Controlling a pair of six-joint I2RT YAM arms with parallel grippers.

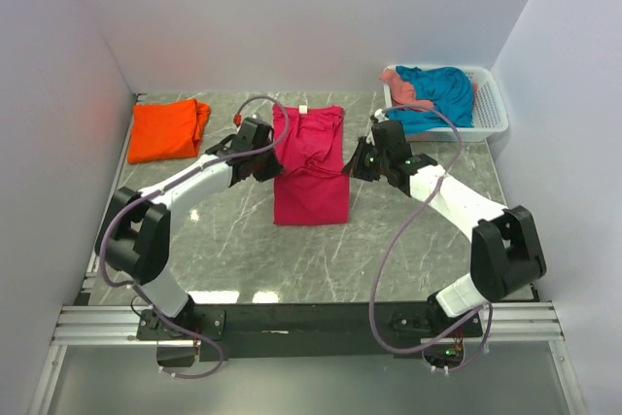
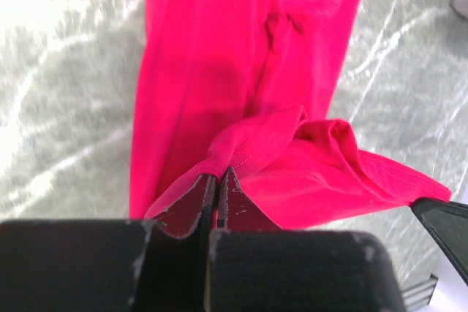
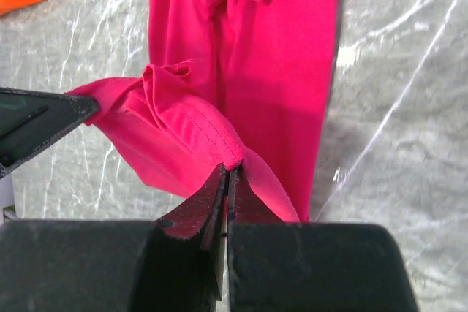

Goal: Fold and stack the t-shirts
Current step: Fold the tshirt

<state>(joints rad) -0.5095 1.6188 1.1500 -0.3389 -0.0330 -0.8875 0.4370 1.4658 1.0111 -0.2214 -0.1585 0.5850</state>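
Magenta t-shirt (image 1: 311,191), folded narrow, creased, left gripper (image 2: 217,180), right gripper (image 3: 227,174) both pinching its edges

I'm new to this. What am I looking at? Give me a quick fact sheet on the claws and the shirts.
left claw: shut on a fold of the magenta t-shirt
right claw: shut on the same shirt, opposite side
magenta t-shirt: centre, partly folded
orange t-shirt: folded, far left
white slatted basket: far right, holds teal t-shirt and salmon t-shirt

No legible text, no signs (collar tag (image 1: 303,109) unreadable)
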